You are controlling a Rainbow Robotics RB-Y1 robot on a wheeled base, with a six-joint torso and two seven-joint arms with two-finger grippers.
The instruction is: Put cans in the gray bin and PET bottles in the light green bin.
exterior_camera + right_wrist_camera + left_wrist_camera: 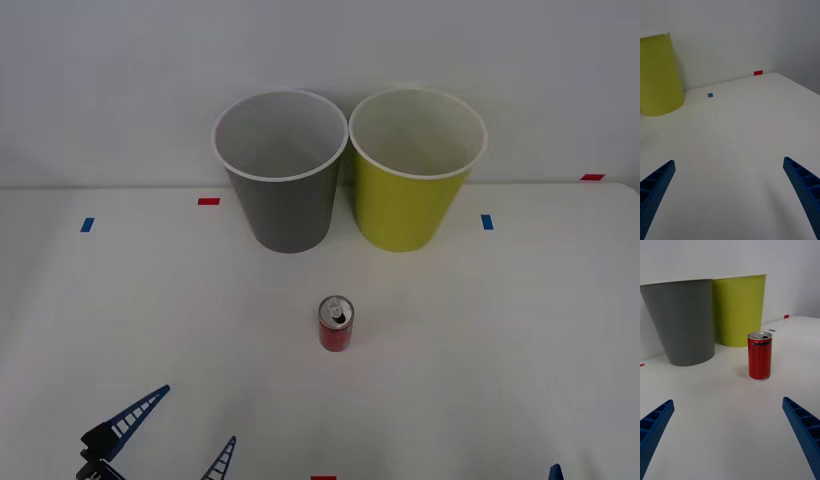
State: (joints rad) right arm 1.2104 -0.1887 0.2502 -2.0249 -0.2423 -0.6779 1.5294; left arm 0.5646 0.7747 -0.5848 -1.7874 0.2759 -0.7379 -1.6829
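Left gripper (175,430): low at the near left of the white table (520,340), blue ribbed fingers (655,427) spread wide apart, nothing between them.
Right gripper (730,195): at the near right edge of the table, fingers likewise spread, holding nothing.
Can to left gripper: the red can (336,323) stands ahead of the left gripper and off toward the robot's right, well apart from both fingers; in the left wrist view it sits beyond the open fingers.
Can to bins: upright in front of the gap between the two bins, touching neither.
Count: one can, two bins.
Can look: short red body, silver top with an opened pull-tab mouth.
Gray bin (285,200): tall, tapered, white rim, pale inside; stands on the left.
Light green bin (410,205): same shape, yellow-green, just beside the gray one.
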